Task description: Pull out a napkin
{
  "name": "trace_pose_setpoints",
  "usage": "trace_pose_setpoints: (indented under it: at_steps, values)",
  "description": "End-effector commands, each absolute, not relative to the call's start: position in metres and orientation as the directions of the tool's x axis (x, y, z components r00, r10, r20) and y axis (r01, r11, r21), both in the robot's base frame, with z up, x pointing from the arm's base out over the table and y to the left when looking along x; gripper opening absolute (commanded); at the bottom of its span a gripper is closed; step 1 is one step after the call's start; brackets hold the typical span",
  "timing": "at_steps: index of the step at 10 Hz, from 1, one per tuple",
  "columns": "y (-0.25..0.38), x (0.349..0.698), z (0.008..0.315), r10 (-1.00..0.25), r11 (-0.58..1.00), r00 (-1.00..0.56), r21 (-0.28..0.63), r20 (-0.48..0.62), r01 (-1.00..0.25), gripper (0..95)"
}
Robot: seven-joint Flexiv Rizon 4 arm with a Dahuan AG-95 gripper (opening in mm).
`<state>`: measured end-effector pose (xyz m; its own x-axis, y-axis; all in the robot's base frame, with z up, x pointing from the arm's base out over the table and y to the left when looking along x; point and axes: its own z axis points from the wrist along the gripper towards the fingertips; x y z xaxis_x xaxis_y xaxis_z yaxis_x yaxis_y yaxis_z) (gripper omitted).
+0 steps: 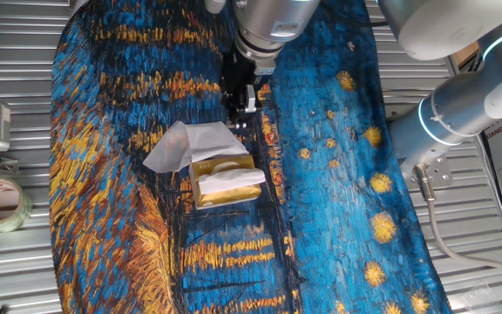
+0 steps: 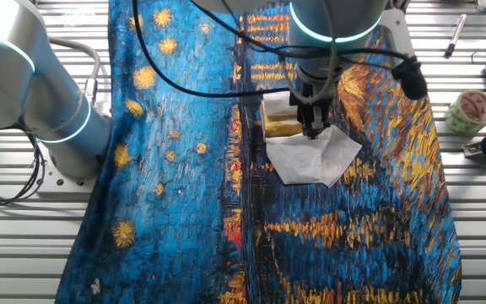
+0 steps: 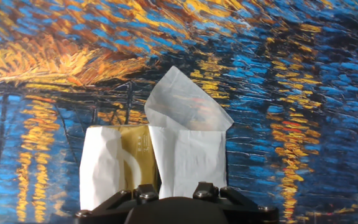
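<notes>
Below the black two-finger gripper (image 1: 240, 103), thin creased white paper napkin (image 1: 187, 144) drapes beside shiny gold rectangular tissue box (image 1: 225, 186). Long axis toward gripper, free corner pointing away. Jaws partly open, clear of its edge.

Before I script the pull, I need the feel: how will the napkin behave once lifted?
Probably floppy: the napkin already lies creased and folded over beside the gold box. Likely very light, so it may drift. It looks thin, so a sharp tug by the gripper could tear it.
</notes>
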<state>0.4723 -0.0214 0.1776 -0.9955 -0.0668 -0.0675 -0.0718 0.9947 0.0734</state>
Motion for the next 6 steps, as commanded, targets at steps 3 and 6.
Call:
trace_pose_setpoints:
  at_steps: [3,6]
  values:
    - [-0.0203,0.4710,0.1793,-0.069,0.992,-0.996,0.098,-0.050,-0.074,38.0]
    - [-0.0200,0.4702,0.1791,-0.060,0.993,-0.997,0.099,-0.051,-0.064,38.0]
